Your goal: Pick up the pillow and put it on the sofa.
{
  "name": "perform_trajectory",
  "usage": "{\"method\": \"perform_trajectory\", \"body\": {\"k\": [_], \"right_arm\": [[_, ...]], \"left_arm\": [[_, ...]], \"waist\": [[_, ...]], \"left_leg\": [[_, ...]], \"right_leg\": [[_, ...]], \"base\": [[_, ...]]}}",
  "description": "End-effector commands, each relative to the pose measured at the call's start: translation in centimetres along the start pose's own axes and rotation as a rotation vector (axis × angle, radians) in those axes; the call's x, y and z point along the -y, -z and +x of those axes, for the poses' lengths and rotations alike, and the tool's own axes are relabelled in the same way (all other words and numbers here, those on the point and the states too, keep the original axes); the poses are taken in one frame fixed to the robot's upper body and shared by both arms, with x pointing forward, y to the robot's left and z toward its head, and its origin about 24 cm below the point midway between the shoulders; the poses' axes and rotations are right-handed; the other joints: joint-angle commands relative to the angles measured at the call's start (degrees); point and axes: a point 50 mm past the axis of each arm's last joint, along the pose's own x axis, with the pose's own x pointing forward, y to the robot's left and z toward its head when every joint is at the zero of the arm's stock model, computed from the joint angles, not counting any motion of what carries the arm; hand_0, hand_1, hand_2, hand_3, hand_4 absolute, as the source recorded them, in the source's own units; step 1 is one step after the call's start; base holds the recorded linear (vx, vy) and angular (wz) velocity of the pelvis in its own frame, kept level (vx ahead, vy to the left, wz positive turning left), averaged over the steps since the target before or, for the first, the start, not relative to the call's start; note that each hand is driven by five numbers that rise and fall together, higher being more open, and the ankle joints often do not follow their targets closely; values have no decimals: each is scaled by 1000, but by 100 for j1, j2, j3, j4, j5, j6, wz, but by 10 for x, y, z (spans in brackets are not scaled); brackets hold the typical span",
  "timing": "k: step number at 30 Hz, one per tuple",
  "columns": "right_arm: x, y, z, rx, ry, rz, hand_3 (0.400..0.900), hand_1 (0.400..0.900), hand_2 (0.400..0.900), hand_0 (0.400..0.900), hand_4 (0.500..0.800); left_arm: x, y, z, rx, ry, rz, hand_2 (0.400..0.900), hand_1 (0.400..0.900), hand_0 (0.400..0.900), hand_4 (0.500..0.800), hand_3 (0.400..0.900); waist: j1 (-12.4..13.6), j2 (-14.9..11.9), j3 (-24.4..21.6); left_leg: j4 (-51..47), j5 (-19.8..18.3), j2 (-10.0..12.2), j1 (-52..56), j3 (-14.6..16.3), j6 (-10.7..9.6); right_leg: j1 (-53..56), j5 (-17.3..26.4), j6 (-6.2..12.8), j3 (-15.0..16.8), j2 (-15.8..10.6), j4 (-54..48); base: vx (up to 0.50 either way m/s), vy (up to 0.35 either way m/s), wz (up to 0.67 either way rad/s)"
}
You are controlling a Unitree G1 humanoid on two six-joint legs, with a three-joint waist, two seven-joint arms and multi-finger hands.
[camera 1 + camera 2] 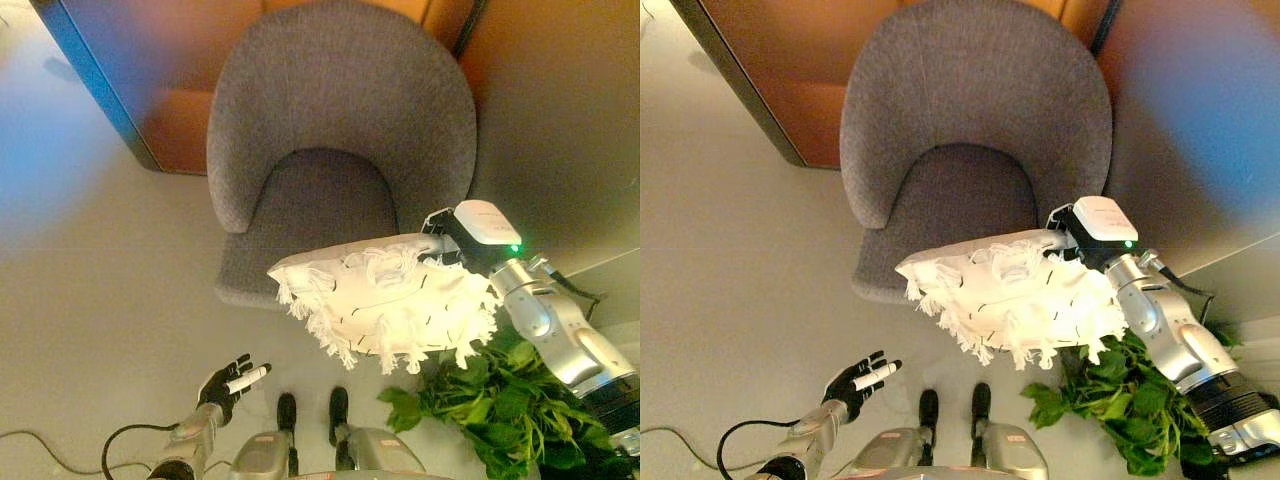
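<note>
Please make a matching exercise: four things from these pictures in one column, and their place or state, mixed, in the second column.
Things:
1. pillow
2. chair
3. plant
4. left robot hand

Places or states:
A. green, on the floor at lower right
B. grey, seat empty
C. open, low at the left, holding nothing
D. white with fringe, held up before the seat

Pairs: 1-D, 2-B, 3-A, 4-C

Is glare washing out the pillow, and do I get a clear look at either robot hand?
Left eye view: the pillow is very bright, yet its fringe and dark stitches show. Both views: the right robot hand shows at the pillow's right edge. Right eye view: the left robot hand shows plainly at lower left, fingers spread.
</note>
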Motion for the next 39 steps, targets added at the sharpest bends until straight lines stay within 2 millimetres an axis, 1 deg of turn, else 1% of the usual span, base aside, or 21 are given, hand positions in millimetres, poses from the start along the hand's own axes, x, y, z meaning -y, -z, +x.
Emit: {"method": "perform_trajectory", "body": {"k": [1, 4, 6, 7, 9, 10, 12, 13, 14, 15, 16, 18, 19, 22, 29, 33, 34, 39], "right_arm": [[125, -21, 19, 141, 428, -31, 400, 400, 400, 400, 500], [150, -28, 26, 163, 450, -72, 400, 400, 400, 400, 500], [159, -32, 31, 168, 455, -88, 400, 400, 400, 400, 500], [170, -35, 36, 165, 465, -88, 400, 400, 400, 400, 500], [180, -40, 45, 164, 473, -101, 400, 400, 400, 400, 500], [188, -42, 54, 147, 473, -96, 400, 400, 400, 400, 500], [194, -47, 63, 149, 474, -115, 400, 400, 400, 400, 500], [195, -47, 73, 101, 413, -122, 400, 400, 400, 400, 500], [195, -48, 79, 80, 371, -125, 900, 900, 900, 900, 800], [197, -50, 83, 77, 356, -129, 900, 900, 900, 900, 800], [201, -55, 92, 53, 337, -116, 900, 900, 900, 900, 800], [206, -58, 98, 32, 326, -102, 900, 900, 900, 900, 800], [209, -55, 104, 2, 323, -83, 900, 900, 900, 900, 800], [213, -48, 110, -58, 325, -67, 900, 900, 900, 900, 800], [214, -33, 114, -182, 338, -67, 900, 900, 900, 900, 800], [216, -20, 112, -252, 354, -59, 900, 900, 900, 900, 800], [217, -14, 111, -276, 355, -57, 900, 900, 900, 900, 800], [217, 0, 106, -327, 357, -43, 900, 900, 900, 900, 800]], "left_arm": [[-14, 29, -8, -133, -20, 74, 900, 900, 900, 800, 900], [-15, 30, -8, -149, -19, 83, 900, 900, 900, 800, 900], [-14, 30, -8, -157, -18, 88, 900, 900, 900, 800, 900], [-14, 30, -7, -167, -15, 102, 900, 900, 900, 800, 900], [-12, 30, -6, -174, -7, 111, 900, 900, 900, 800, 900], [-11, 29, -5, -184, 5, 132, 900, 900, 900, 800, 900], [-8, 29, -5, -200, 20, 145, 900, 900, 900, 800, 900], [-7, 30, -5, -223, 37, 169, 900, 900, 900, 800, 900], [-7, 31, -5, -235, 48, 181, 900, 900, 900, 800, 900], [-6, 31, -5, -238, 55, 182, 900, 900, 900, 800, 900], [-6, 31, -5, -255, 68, 197, 900, 900, 900, 800, 900], [-5, 31, -4, -270, 87, 201, 900, 900, 900, 800, 900], [-3, 33, -5, -287, 104, 208, 900, 900, 900, 800, 900], [0, 38, -6, -313, 132, 216, 900, 900, 900, 800, 900], [3, 38, -6, -316, 151, 222, 900, 900, 900, 800, 900], [5, 39, -6, -317, 157, 226, 900, 900, 900, 800, 900], [4, 39, -6, -317, 156, 228, 900, 900, 900, 800, 900], [4, 39, -6, -312, 152, 230, 900, 900, 900, 800, 900]], "waist": [[78, -185, -1106], [152, -224, -1197], [187, -236, -1230], [266, -276, -1265], [311, -292, -1296], [396, -334, -1322], [442, -338, -1323], [532, -379, -1342], [578, -393, -1342], [592, -386, -1338], [680, -425, -1348], [726, -415, -1340], [785, -421, -1348], [877, -402, -1341], [943, -314, -1312], [947, -285, -1285], [951, -280, -1278], [936, -256, -1278]], "left_leg": [[286, -337, 251, -226, -156, -418], [233, -312, 265, -148, -200, -443], [219, -300, 264, -122, -222, -452], [215, -287, 268, -110, -248, -467], [219, -274, 269, -91, -280, -484], [220, -268, 271, -83, -312, -494], [235, -266, 270, -73, -355, -506], [239, -256, 268, -77, -404, -511], [239, -246, 267, -77, -440, -515], [232, -234, 267, -73, -459, -519], [218, -198, 268, -68, -495, -537], [205, -180, 275, -55, -526, -551], [185, -170, 271, -39, -567, -562], [161, -145, 271, -29, -627, -581], [169, -132, 247, -28, -690, -578], [194, -149, 229, -29, -701, -566], [195, -156, 223, -27, -702, -561], [157, -151, 214, -1, -707, -549]], "right_leg": [[30, -510, 464, -225, -231, 614], [140, -537, 449, -305, -233, 582], [187, -539, 449, -353, -242, 558], [239, -546, 440, -408, -248, 531], [295, -549, 434, -465, -255, 510], [337, -559, 425, -533, -262, 498], [380, -578, 417, -599, -273, 502], [411, -596, 406, -660, -278, 507], [436, -608, 398, -700, -280, 509], [452, -606, 395, -724, -282, 502], [484, -595, 386, -790, -286, 491], [522, -595, 377, -853, -292, 475], [561, -589, 378, -888, -293, 448], [611, -582, 385, -957, -310, 421], [647, -570, 388, -970, -333, 396], [653, -568, 391, -948, -344, 390], [656, -568, 391, -940, -346, 383], [658, -559, 401, -911, -340, 361]], "base": [[52, 6, 7], [35, 4, 10], [23, -3, 11], [23, -3, 13], [35, -3, 18], [41, -4, 25], [32, -5, 27], [34, -12, 29], [36, -13, 28], [40, -12, 23], [40, -9, 18], [46, -4, 19], [52, -2, 20], [36, 1, 15], [11, 8, 4], [0, 0, 0], [0, 0, 0], [0, 0, 0]]}}
